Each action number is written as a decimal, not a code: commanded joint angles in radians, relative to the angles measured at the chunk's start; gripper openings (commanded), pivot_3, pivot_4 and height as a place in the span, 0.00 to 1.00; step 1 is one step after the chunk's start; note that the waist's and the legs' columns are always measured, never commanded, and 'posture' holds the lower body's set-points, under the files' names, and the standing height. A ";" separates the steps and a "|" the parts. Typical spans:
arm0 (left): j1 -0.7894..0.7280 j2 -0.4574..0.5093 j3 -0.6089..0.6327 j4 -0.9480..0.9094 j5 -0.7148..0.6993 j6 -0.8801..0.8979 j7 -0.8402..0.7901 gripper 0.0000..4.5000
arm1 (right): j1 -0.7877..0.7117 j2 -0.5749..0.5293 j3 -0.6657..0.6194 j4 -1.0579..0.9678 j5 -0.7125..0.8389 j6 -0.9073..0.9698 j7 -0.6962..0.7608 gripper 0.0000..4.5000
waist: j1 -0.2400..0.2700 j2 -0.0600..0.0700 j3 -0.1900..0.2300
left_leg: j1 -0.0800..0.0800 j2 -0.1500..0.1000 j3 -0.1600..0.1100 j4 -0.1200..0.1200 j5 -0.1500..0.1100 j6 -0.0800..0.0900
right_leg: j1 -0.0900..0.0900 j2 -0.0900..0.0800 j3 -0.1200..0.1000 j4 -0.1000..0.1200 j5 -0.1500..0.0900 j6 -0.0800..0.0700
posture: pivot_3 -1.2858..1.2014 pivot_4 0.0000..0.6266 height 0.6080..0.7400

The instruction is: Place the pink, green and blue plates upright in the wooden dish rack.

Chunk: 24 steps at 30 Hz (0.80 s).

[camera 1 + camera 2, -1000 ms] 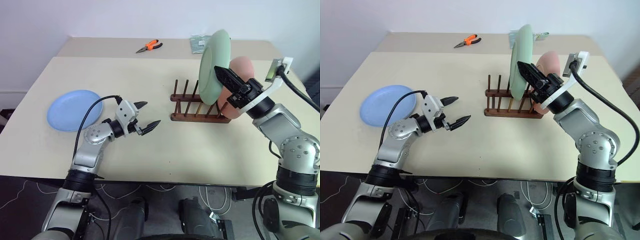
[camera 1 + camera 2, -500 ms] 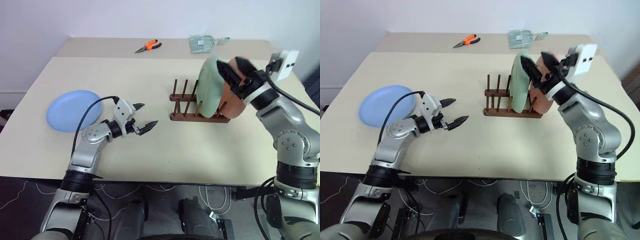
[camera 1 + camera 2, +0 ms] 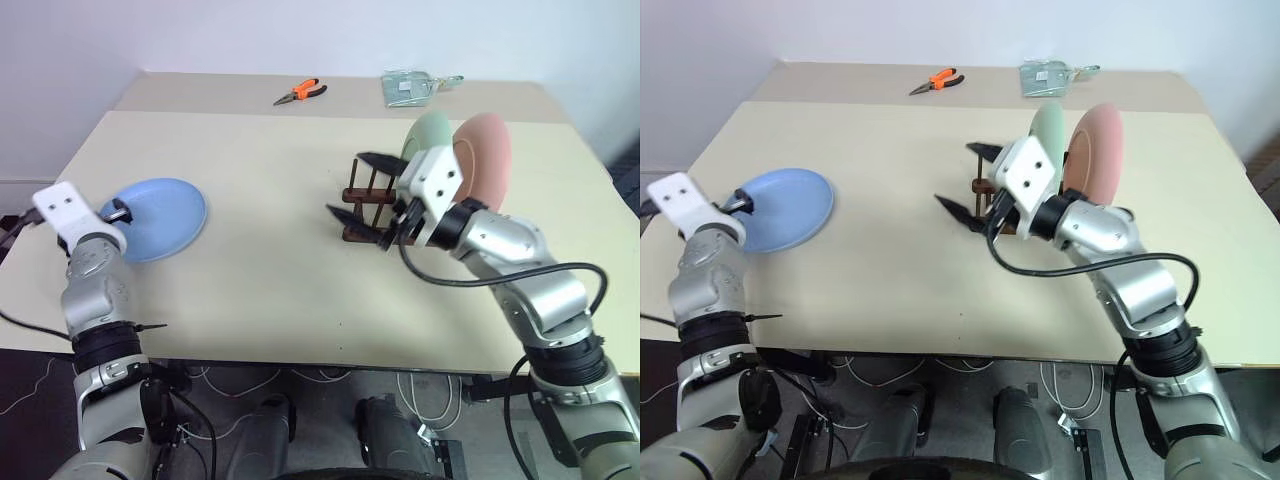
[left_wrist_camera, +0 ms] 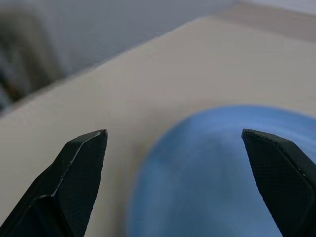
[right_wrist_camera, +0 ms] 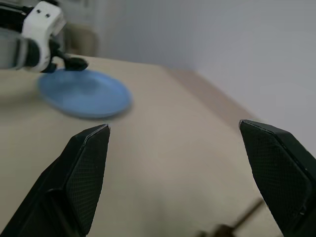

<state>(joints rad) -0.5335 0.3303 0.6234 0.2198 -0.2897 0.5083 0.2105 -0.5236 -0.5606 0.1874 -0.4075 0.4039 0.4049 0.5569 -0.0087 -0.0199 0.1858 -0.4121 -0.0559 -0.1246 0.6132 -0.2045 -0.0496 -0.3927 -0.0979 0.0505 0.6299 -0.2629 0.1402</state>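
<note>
Reaching for blue plate (image 3: 153, 217) lying flat, left of frame: left gripper (image 4: 175, 163) at its edge, fingers spread wide, nothing grasped. Green plate (image 3: 424, 138) and pink plate (image 3: 483, 158) upright in wooden dish rack (image 3: 362, 203), right of centre. Right gripper (image 3: 360, 198) released, empty, before rack.

Free room and obstacles. Centre and lower table (image 3: 290, 290): bare surface, open to passage from either side. Left: blue plate (image 3: 155, 218) lies flat, the left gripper (image 4: 173, 143) wide-spread at its near-left edge. Right of centre: wooden dish rack (image 3: 358, 195) with green plate (image 3: 425, 133) and pink plate (image 3: 485, 155) upright in its right part; the right gripper (image 3: 362, 200), jaws spread, blocks the rack's left, unfilled pegs. Upper frame: orange pliers (image 3: 300, 93) and a clear packet (image 3: 410, 86) occupy the far table; room lies between them.
</note>
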 commanded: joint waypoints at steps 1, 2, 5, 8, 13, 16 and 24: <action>0.006 -0.060 0.077 -0.134 -0.192 0.168 0.004 1.00 | -0.003 0.027 -0.022 -0.031 -0.012 -0.029 0.014 0.95 | 0.001 -0.001 0.000 | 0.000 0.000 0.000 0.000 0.000 0.000 | 0.001 0.000 0.000 0.000 0.000 0.000 | 0.52 0.24 1.00; 0.010 -0.078 0.097 -0.155 -0.232 0.203 0.012 1.00 | 0.001 0.033 -0.023 -0.028 -0.016 -0.030 0.020 0.95 | 0.000 -0.001 -0.001 | 0.000 0.000 0.000 0.000 0.000 0.000 | 0.001 0.000 0.000 0.000 0.000 0.000 | 0.52 0.24 1.00; 0.019 -0.109 0.145 -0.192 -0.286 0.230 0.059 0.82 | 0.006 0.046 -0.022 -0.016 -0.035 -0.039 0.031 1.00 | -0.005 -0.002 -0.001 | 0.000 0.000 -0.001 0.000 0.000 0.000 | 0.000 0.000 -0.001 0.000 0.000 0.000 | 0.52 0.24 1.00; 0.017 -0.119 0.181 -0.179 -0.325 0.243 0.105 0.47 | 0.003 0.057 -0.025 -0.002 -0.052 -0.047 0.038 1.00 | -0.011 -0.002 -0.001 | 0.001 0.000 0.000 -0.001 0.000 -0.001 | 0.000 0.001 -0.001 0.001 0.000 0.000 | 0.52 0.24 1.00; 0.002 -0.092 0.140 -0.161 -0.339 0.233 0.071 0.01 | -0.007 0.064 -0.032 0.011 -0.072 -0.047 0.049 1.00 | -0.006 -0.002 -0.001 | 0.001 0.000 0.000 -0.001 0.001 -0.001 | 0.000 0.001 -0.001 0.000 0.001 0.000 | 0.52 0.24 1.00; -0.023 -0.075 0.039 -0.219 -0.344 0.173 -0.068 0.01 | -0.018 0.047 -0.003 0.006 -0.139 -0.070 0.056 1.00 | -0.002 -0.003 -0.001 | 0.001 0.000 0.000 -0.001 0.001 -0.001 | 0.000 0.001 -0.001 0.000 0.001 -0.001 | 0.52 0.24 1.00; -0.091 -0.040 -0.283 -0.439 -0.324 0.112 -0.332 0.01 | -0.093 0.019 0.182 0.064 -0.456 -0.235 0.086 1.00 | -0.011 -0.005 0.000 | 0.000 0.000 0.001 -0.001 0.001 -0.002 | 0.000 0.001 -0.001 -0.001 0.000 -0.001 | 0.52 0.24 1.00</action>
<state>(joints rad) -0.6171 0.2786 0.3619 -0.1603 -0.6021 0.6395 -0.0898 -0.5876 -0.5386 0.3494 -0.3569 0.0215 0.2201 0.6482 -0.0201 -0.0253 0.1856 -0.4111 -0.0554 -0.1228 0.6115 -0.2036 -0.0517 -0.3927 -0.0973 0.0505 0.6291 -0.2624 0.1395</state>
